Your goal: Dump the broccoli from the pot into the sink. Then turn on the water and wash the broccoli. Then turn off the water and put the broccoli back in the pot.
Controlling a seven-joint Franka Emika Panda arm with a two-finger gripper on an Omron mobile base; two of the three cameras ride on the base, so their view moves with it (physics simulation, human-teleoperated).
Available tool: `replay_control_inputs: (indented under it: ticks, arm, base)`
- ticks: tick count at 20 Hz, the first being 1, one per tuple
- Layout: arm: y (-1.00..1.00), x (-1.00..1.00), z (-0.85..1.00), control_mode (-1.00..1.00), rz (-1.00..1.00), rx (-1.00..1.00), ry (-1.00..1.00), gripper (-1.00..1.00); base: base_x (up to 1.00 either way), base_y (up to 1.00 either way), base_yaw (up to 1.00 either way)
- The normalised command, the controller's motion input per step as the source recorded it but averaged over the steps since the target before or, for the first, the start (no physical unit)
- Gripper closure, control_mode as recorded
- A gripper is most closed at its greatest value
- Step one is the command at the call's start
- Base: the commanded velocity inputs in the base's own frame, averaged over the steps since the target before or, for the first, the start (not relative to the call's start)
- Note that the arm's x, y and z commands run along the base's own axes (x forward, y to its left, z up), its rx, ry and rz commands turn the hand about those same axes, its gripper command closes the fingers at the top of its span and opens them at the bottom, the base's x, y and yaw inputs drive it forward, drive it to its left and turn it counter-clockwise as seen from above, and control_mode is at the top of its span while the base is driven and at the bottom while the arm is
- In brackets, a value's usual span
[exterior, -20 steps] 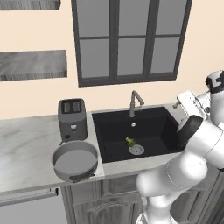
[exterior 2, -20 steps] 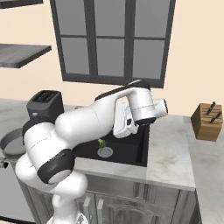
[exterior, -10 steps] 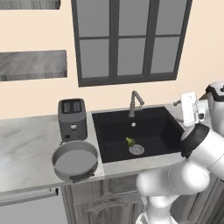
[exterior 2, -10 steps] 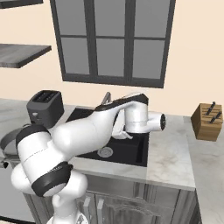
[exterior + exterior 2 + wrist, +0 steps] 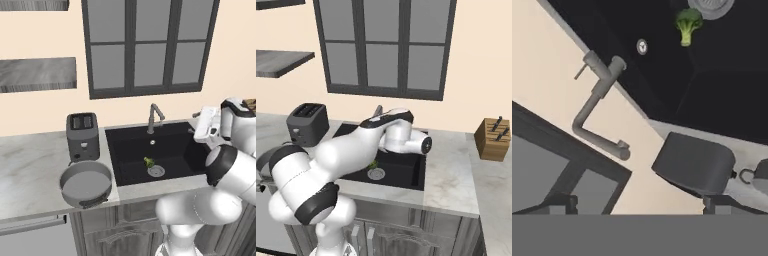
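Note:
The broccoli (image 5: 148, 161) lies in the black sink (image 5: 175, 150) just beside the round drain (image 5: 156, 171). It also shows in the hand view, as the broccoli (image 5: 687, 23) on the sink floor (image 5: 722, 60), and in the right base view (image 5: 374, 164). The grey pot (image 5: 85, 185) stands on the counter left of the sink, with nothing visible inside. My gripper (image 5: 194, 123) hovers at the sink's right rim, level with the faucet (image 5: 154, 117) and turned toward it. Its fingertips (image 5: 562, 202) stand wide apart and hold nothing, so it is open. No water comes from the spout (image 5: 623, 150).
A dark two-slot toaster (image 5: 82, 136) stands behind the pot. A wooden knife block (image 5: 495, 138) sits on the counter far right of the sink. A window fills the wall behind the faucet. My own arm (image 5: 356, 150) crosses in front of the sink's left half.
The arm has swung and its elbow has dropped lower across the sink. The hand has shifted slightly left toward the faucet. The jaws stayed open and the broccoli has not moved.

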Motion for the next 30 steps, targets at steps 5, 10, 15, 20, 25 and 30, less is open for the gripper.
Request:
replay_control_inputs:
  ticks: [5,10,15,20,25,30]
  arm:
    - [-0.04,0.46,-0.2,-1.0,-0.02,0.24,0.0,-1.0]
    - [-0.07,0.46,-0.03,-1.0,0.0,0.23,0.0,-1.0]
    - [-0.04,0.13,-0.04,-1.0,0.0,0.17,0.0,-1.0]
    - [0.0,0.22,-0.06,-1.0,0.0,0.1,0.01,-1.0]
    - [0.0,0.54,-0.03,-1.0,-0.01,0.06,0.08,-1.0]
    - [0.0,0.4,-0.11,-1.0,-0.04,0.0,0.11,-1.0]
  base:
    - [0.0,0.0,0.0]
    - [0.0,0.0,0.0]
    - [0.0,0.0,0.0]
    - [0.0,0.0,0.0]
    - [0.0,0.0,0.0]
    - [0.0,0.0,0.0]
